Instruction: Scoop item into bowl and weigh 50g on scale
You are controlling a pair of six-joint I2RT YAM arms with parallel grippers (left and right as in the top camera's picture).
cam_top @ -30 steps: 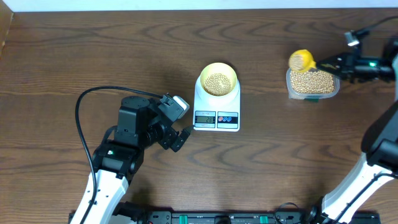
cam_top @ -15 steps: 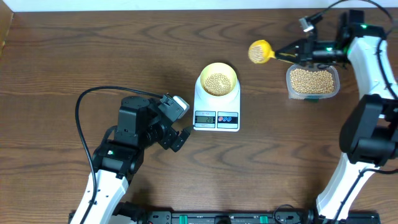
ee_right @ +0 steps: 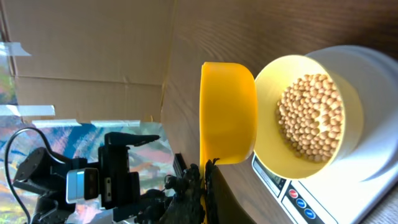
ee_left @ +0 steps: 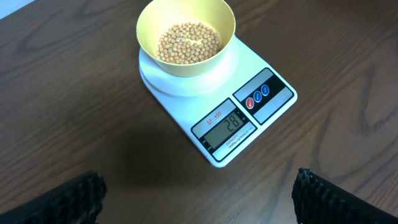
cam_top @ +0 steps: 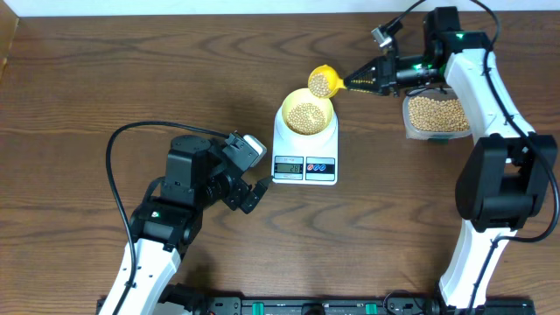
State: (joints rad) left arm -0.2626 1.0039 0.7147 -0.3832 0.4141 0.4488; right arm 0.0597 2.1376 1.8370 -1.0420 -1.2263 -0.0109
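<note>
The left arm sits folded low, its gripper [cam_top: 252,191] pointing right with jaws spread wide apart. The right arm stretches far forward, wrist bent sideways, so its gripper [cam_top: 360,81] points left, level, with jaws clamped on the scoop [cam_top: 322,81] handle between them.

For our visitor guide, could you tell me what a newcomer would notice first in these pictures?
The yellow scoop, loaded with soybeans and held by the right claw, hangs at the far rim of the pale-yellow bowl. That bowl, part-filled, sits on the white kitchen scale mid-table. A clear tub of more beans stands to the right.
</note>
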